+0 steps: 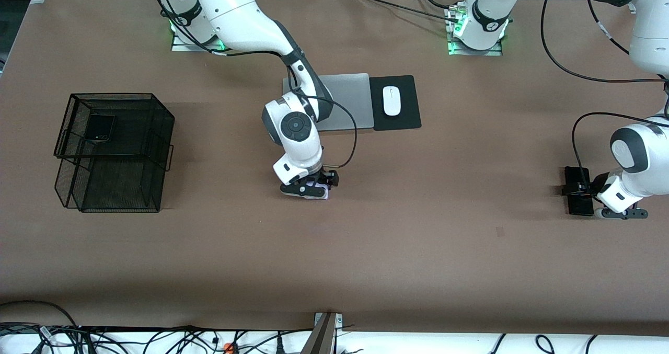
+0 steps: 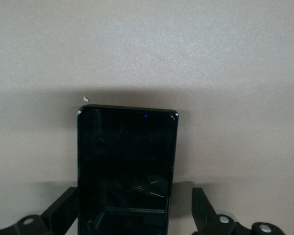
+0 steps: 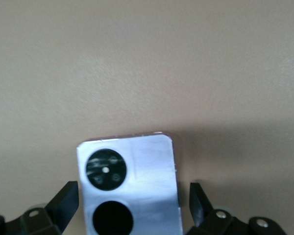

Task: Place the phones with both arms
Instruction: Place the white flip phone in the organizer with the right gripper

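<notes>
A long slim black phone (image 2: pixel 127 156) lies flat on the brown table (image 1: pixel 418 239) at the left arm's end (image 1: pixel 575 179). My left gripper (image 2: pixel 132 211) is low over it and open, with a finger on each side of the slab and a gap at one finger (image 2: pixel 201 208). The lavender-white phone (image 3: pixel 137 166) with two black circles lies mid-table (image 1: pixel 320 193). My right gripper (image 3: pixel 132 208) is down over it (image 1: pixel 309 189), open, with its fingers (image 3: pixel 64 203) astride it and a gap at one finger. A squarish black folded phone (image 1: pixel 99 128) rests on the top tier of the wire basket (image 1: pixel 157 108).
The black two-tier wire basket stands at the right arm's end of the table. A grey laptop (image 1: pixel 350 100) and a black pad (image 1: pixel 405 116) with a white mouse (image 1: pixel 391 101) lie near the arms' bases. Cables (image 1: pixel 157 338) run along the edge nearest the front camera.
</notes>
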You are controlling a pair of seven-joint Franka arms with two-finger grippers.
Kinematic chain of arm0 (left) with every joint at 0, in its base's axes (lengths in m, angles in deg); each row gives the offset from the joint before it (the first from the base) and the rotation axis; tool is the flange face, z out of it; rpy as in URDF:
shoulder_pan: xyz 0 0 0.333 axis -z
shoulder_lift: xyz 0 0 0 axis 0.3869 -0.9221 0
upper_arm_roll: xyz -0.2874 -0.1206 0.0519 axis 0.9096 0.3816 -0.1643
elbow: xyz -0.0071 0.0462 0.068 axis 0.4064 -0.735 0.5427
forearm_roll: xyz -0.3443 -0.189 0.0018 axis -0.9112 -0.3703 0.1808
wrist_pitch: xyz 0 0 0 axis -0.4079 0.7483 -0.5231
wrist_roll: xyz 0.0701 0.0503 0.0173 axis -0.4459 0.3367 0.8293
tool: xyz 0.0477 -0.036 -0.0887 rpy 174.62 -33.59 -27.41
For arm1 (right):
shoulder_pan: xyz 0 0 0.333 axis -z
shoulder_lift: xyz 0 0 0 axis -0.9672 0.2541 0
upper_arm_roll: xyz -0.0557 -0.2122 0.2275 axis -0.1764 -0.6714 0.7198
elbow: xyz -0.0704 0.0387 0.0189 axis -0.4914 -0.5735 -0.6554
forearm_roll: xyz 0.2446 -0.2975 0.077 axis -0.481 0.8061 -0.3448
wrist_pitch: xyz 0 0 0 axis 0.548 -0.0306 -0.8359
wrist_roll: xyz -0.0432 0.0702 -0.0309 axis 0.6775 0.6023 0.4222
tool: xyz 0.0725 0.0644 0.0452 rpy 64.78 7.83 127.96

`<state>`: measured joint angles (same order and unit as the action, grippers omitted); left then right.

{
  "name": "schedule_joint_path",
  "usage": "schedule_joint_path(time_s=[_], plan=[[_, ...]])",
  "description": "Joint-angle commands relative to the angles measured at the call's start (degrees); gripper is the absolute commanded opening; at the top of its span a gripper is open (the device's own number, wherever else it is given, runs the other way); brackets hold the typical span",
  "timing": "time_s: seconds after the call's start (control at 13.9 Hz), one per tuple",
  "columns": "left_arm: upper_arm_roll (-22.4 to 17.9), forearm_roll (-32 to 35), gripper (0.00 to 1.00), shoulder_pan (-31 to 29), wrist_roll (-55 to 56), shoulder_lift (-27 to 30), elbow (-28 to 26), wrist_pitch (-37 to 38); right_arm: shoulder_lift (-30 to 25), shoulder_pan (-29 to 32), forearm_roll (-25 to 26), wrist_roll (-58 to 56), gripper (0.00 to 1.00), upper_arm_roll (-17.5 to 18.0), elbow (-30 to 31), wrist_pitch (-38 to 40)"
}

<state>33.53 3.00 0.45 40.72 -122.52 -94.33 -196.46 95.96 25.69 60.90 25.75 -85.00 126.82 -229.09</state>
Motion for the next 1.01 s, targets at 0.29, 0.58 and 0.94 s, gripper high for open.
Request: schedule_joint_path(time_s=[0.29, 0.58, 0.94], plan=[[0.21, -0.32, 1.00, -0.46, -1.11, 0.23, -1.20, -0.60, -1.18, 0.36, 0.80, -4.96, 0.31, -0.87, -0.40, 3.47], [0.21, -0.32, 1.00, -0.54, -1.11, 0.32, -1.02, -0.60, -11.19, 6.94, 0.71, -8.82, 0.31, -1.49, -0.58, 22.69], [-0.06, -0.23, 1.00, -0.46, -1.20, 0.49, -0.85, -0.60, -20.60, 9.77, 0.71, -21.11, 0.31, -13.76, 0.47, 43.62]])
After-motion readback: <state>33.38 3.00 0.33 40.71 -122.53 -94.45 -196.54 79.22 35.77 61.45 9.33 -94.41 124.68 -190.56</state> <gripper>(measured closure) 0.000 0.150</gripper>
